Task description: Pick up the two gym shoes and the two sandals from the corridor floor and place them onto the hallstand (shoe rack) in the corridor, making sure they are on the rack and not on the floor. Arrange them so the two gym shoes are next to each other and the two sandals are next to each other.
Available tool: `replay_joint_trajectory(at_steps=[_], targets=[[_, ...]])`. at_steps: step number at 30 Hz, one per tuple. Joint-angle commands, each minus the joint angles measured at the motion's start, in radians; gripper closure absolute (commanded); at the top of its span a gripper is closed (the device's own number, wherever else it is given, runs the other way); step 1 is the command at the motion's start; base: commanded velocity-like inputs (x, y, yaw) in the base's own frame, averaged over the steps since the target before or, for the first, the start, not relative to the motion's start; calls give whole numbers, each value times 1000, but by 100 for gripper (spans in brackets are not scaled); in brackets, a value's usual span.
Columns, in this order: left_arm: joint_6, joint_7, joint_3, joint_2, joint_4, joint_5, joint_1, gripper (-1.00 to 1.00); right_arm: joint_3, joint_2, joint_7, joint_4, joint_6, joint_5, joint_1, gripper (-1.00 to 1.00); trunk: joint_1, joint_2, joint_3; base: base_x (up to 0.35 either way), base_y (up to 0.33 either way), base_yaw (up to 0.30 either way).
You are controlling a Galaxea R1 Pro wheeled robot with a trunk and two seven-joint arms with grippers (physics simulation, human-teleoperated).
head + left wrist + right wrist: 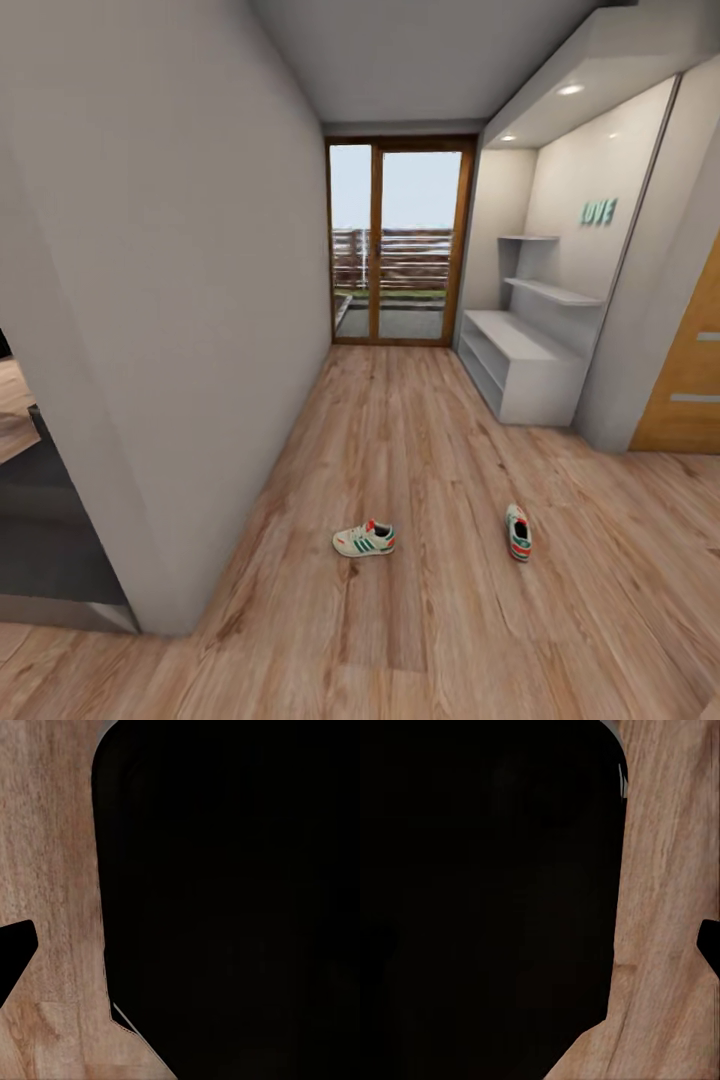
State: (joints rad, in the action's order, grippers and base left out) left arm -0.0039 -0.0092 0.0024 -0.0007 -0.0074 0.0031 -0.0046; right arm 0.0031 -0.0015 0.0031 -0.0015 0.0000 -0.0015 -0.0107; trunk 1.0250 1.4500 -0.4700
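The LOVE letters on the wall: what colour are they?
Teal; the LOVE letters show best in the head view.

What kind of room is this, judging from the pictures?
Most likely a home corridor: narrow wood plank floor, a glass door at the far end, a white hallstand in a wall niche, and two sneakers lying apart.

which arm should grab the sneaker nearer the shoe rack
Probably the right. That sneaker lies on the floor right of centre in the head view, on the shoe rack's side; the other sneaker sits centre-left.
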Motion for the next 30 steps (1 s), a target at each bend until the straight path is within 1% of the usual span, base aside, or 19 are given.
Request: replay_joint_trajectory(at_steps=[1, 30], targets=[[0, 0, 0, 0, 0, 0, 0, -100, 0, 0, 0, 0, 0, 0, 0, -100, 0, 0, 0, 243, -206, 0], [0, 0, 0, -1, 0, 0, 0, -100, 0, 0, 0, 0, 0, -1, 0, -100, 0, 0, 0, 243, -206, 0]])
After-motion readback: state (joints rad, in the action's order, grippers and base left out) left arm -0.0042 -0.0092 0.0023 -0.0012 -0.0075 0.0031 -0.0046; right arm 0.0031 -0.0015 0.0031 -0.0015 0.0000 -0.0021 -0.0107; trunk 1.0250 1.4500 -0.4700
